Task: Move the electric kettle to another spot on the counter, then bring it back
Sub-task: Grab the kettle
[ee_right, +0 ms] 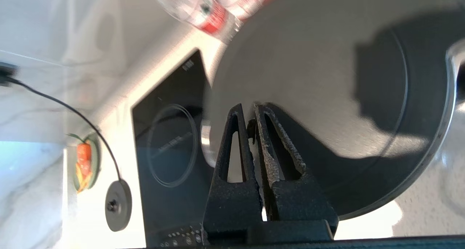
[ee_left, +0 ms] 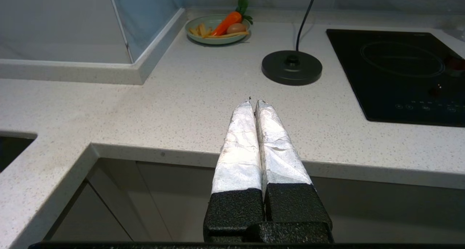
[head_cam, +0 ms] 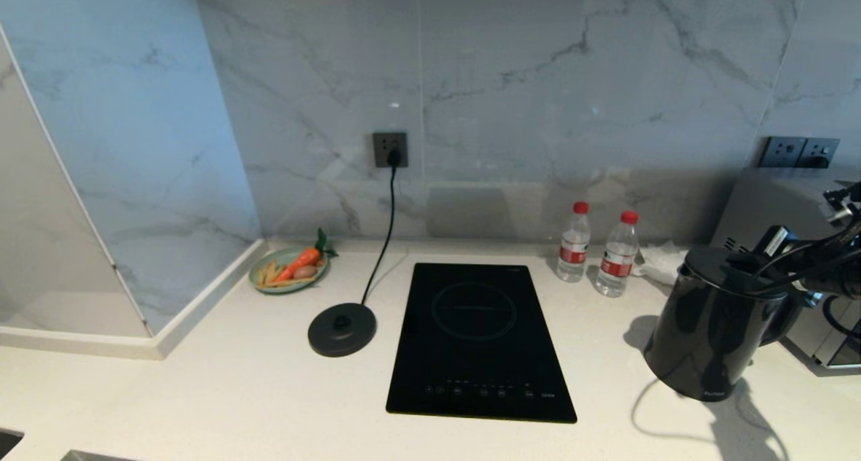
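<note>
At counter [head_cam: 222, 387] right: electric kettle [head_cam: 713, 326] tilted, possibly lifted, handle rightward.

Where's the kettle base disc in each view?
Head: base disc on the counter, left of the cooktop.
Left wrist: base disc beyond the shut left gripper, cooktop beside it.
Right wrist: base disc low in frame, beside the cooktop.
Shared landmark: its black cord.

On my bench [head_cam: 202, 394] the cooktop [head_cam: 479, 340] lies centre, the base [head_cam: 342, 328] just left. The kettle [head_cam: 713, 326] stands far right; two bottles [head_cam: 597, 250] stand behind it, leftward.
</note>
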